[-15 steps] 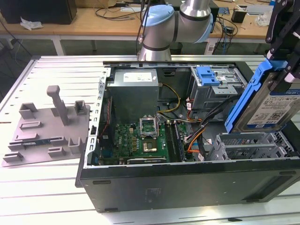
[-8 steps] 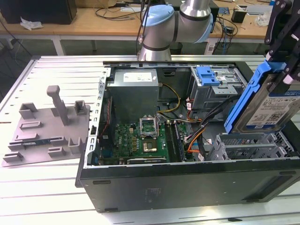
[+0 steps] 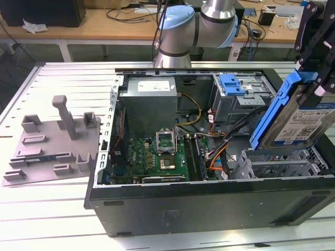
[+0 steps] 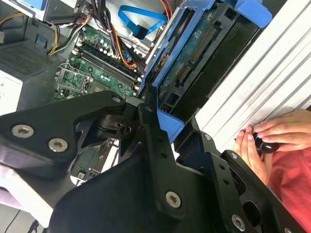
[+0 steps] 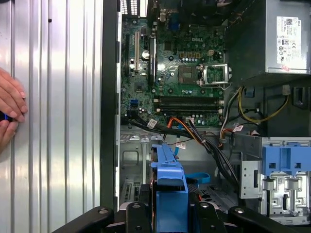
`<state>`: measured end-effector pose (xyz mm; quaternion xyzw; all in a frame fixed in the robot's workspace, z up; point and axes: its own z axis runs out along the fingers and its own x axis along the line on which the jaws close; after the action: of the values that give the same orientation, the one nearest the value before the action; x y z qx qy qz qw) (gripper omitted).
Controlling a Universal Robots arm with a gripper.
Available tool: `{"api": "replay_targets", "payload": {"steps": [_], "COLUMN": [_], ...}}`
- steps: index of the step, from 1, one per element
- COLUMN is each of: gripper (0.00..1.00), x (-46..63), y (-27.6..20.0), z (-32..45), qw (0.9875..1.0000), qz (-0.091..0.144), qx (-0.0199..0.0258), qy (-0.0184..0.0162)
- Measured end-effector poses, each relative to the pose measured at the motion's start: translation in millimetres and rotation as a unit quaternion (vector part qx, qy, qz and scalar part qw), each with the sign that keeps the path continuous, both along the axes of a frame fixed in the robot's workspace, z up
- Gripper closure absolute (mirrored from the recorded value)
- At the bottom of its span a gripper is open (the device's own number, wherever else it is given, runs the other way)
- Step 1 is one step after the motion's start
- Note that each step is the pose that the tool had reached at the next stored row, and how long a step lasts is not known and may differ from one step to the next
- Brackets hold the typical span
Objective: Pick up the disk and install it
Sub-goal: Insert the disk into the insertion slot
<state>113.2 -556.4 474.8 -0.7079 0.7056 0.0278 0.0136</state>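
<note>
Item: disk [image 3: 301, 117], silver, blue bracket, label facing sideways.
Loc: held tilted over grey drive cage [image 3: 282, 164], at PC case [image 3: 209, 201] corner on the exterior view's right. Lower edge just above cage; contact can't be told.
Holder: gripper [image 3: 313, 83], black claw clamped on disk's sides.
Case: open, lying on slatted table [image 3: 52, 219].
Grey tray [image 3: 52, 141]: on table beside case, twd table edge at the exterior view's left.
Person's hands [image 4: 272, 141]: on table by case, in the second wrist view.

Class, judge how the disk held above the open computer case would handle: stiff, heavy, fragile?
Probably stiff: the disk hangs tilted without sagging. Likely heavy for its size, given its metal body. Its blue bracket looks thin, perhaps flexing if pushed.
</note>
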Motion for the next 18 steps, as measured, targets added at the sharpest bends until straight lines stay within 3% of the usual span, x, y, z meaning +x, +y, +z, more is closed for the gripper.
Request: {"api": "replay_targets", "payload": {"steps": [14, 18], "gripper": [0.63, 0.63], "x": [0.0, 0.0], "y": [0.0, 0.0], "z": [-5.1, -10.0], "qw": [1.0000, 1.0000], "qz": [0.000, 0.000], "qx": [0.0000, 0.0000], "qy": [0.0000, 0.0000]}}
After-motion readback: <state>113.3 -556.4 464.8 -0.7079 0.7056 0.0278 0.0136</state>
